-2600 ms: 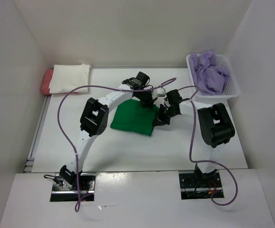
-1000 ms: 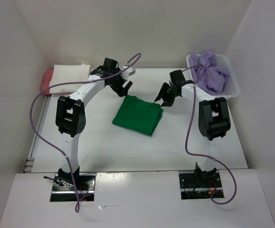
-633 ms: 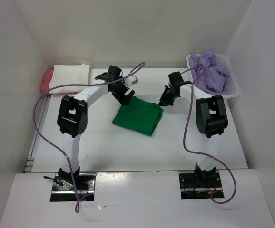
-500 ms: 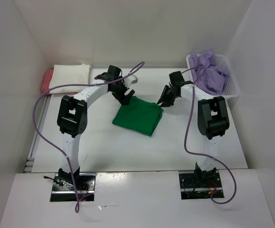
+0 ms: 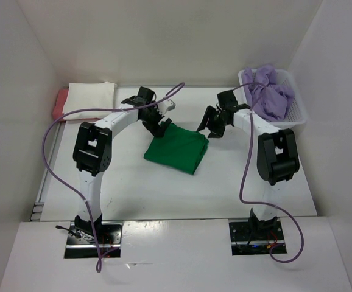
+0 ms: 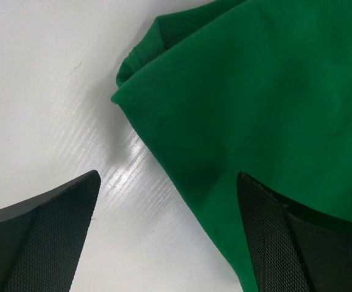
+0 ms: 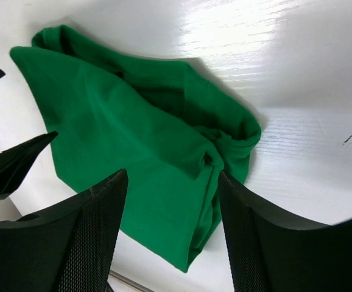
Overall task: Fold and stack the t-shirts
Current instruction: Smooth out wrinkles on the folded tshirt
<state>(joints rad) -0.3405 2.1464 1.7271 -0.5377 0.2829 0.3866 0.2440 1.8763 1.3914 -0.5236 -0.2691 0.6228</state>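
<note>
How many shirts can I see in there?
4: a green one folded in the middle, a cream one stacked on a salmon-red one at the far left, and a lavender one crumpled in the basket. More may hide beneath it.

green tee (image 5: pixel 176 149) folded | cream tee (image 5: pixel 91 99) atop salmon tee (image 5: pixel 59 104) | lavender tee (image 5: pixel 268 94) crumpled

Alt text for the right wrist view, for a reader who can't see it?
A folded green t-shirt lies on the white table, framed by the open right gripper above it; the shirt's right edge is bunched.
</note>
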